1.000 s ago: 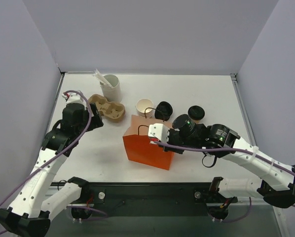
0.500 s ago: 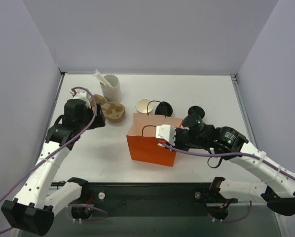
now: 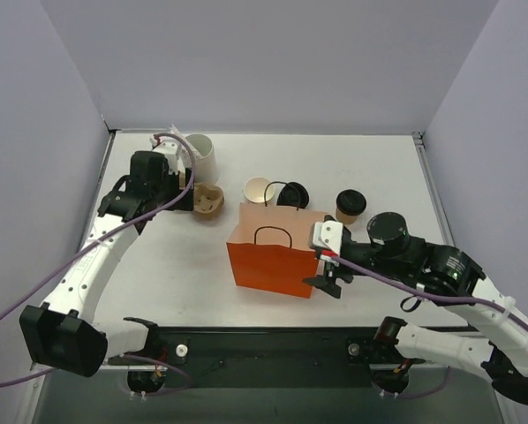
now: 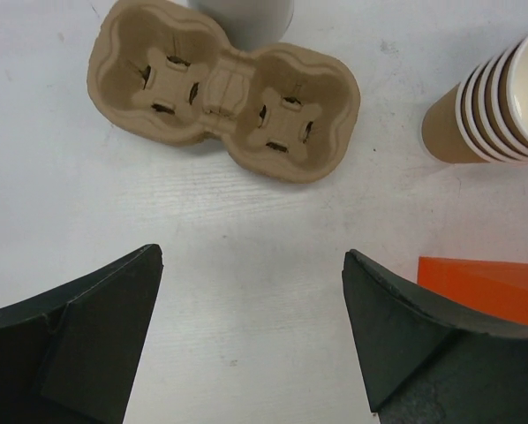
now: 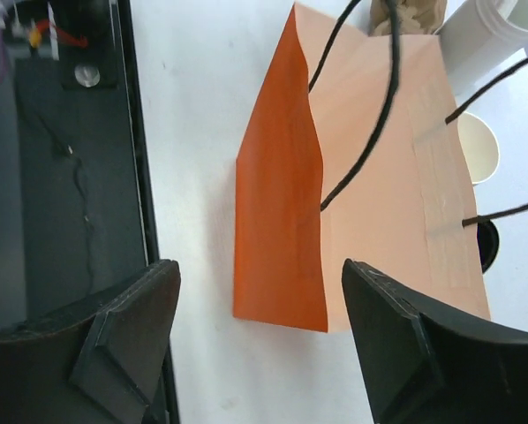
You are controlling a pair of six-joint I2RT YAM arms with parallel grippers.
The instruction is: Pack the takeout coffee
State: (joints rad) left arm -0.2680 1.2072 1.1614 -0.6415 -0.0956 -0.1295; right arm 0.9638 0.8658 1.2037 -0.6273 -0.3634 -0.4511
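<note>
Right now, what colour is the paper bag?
Bag: orange; best in right wrist view.

I can read no writing, label, brand or number anywhere here. The orange paper bag [image 3: 268, 261] has plain sides. The stacked brown cups [image 4: 458, 128] and the pulp cup carrier [image 4: 224, 88] show no print, and the takeout coffee [image 3: 350, 205] is too small to tell.

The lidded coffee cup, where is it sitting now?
Top view: the cup stands right of centre, beside the loose black lids, beyond the orange bag.
</note>
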